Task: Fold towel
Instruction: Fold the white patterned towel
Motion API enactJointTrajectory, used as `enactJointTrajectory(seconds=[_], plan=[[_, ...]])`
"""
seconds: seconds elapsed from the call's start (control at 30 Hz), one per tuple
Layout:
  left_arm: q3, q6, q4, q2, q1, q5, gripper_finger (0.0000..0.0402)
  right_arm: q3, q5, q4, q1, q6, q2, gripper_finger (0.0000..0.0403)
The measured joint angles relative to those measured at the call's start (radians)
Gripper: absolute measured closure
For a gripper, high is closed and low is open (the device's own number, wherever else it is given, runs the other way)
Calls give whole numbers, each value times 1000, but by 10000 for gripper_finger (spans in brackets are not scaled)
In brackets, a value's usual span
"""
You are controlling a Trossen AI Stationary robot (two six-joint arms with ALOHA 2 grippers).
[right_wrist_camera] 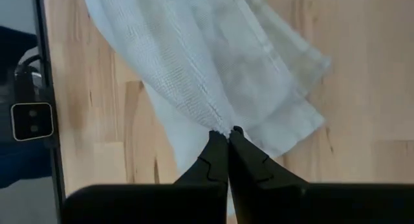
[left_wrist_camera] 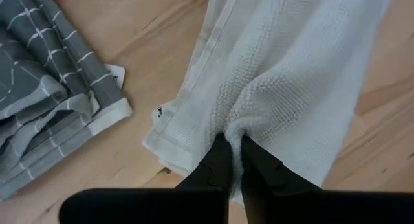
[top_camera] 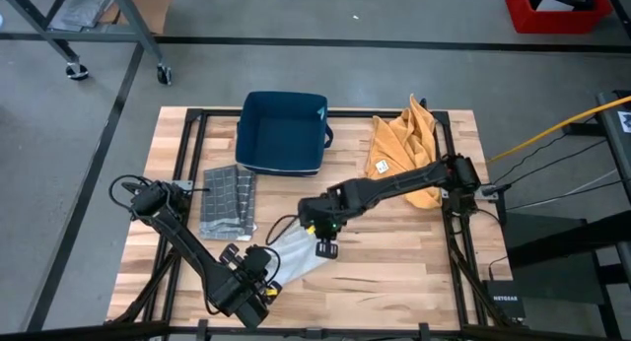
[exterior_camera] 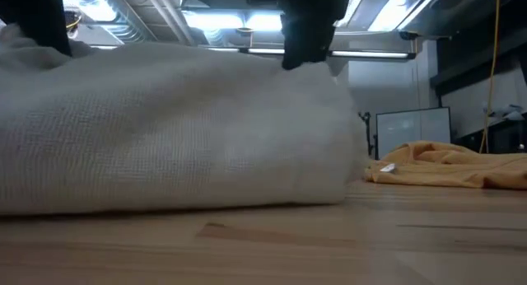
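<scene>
The white towel (top_camera: 296,254) is held up over the wooden table (top_camera: 394,272), toward its front edge, stretched between the two grippers. The left gripper (left_wrist_camera: 233,149) pinches a fold of its waffle-textured cloth near a hemmed edge, fingers (left_wrist_camera: 217,166) pressed together on the fabric. The right gripper (right_wrist_camera: 226,134) clamps another gathered ridge of the same towel, its fingers closed tight on the cloth, which fans out from the grip above the tabletop. In the low view the towel fills most of the foreground as a broad drape. Just beside it, toward the left arm's base, lies a folded grey checked towel (top_camera: 227,201). Farther back sits a dark blue bin (top_camera: 283,134), and near it a crumpled orange cloth (top_camera: 402,142) lies under the right arm.
</scene>
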Motion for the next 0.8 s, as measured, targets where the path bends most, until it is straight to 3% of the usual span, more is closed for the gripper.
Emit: enactJointTrajectory(seconds=[0.47, 0.6, 0.8], plan=[[0, -55, -138, 8, 0, 6, 396, 0, -7, 63, -67, -163, 82, 402], [0, -2, -146, 8, 0, 24, 394, 0, -8, 82, -72, -175, 109, 396], [0, 54, -164, 9, -2, 60, 344, -3, 29, 52, -74, -175, 128, 358]])
